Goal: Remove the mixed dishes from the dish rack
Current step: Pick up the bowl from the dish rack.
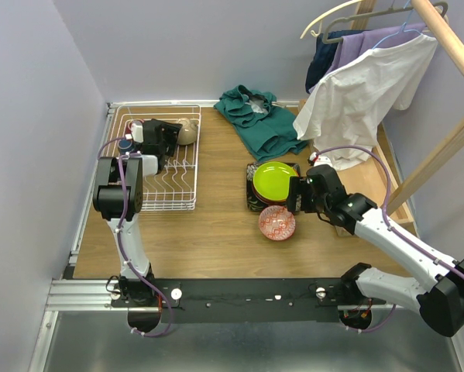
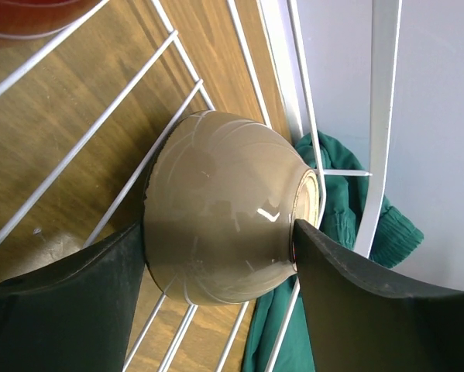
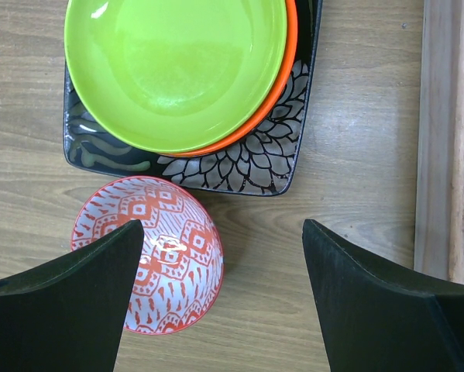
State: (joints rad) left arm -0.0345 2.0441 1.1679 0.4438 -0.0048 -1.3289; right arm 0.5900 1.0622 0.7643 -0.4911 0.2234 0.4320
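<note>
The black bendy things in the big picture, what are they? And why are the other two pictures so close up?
They are two robot arms, the left arm and the right arm, bolted to a wooden table. The big picture comes from a camera above. Each close-up comes from a camera on a wrist, so the black wedges are that arm's pincer fingers. The left pincer squeezes a beige bowl lying on its side in the white dish rack. The right pincer is open and empty, above a red-patterned bowl and a stack: lime-green plate on an orange plate on a black square plate.
</note>
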